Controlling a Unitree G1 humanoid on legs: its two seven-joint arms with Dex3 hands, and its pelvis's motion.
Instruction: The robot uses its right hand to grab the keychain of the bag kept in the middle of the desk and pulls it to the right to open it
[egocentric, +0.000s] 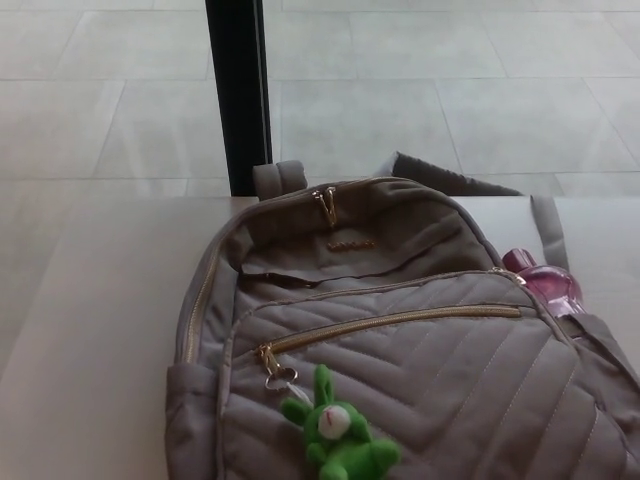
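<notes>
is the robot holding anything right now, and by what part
Nothing is held: neither hand is in view. The green keychain hangs untouched from the zipper pull on the backpack.

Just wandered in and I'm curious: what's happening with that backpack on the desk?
Right now nothing is touching it. A grey backpack lies on the desk, its front pocket zip closed, with a green plush keychain hanging from the pull at the left end. Neither robot hand is in view. A pink bottle sits in the side pocket.
</notes>
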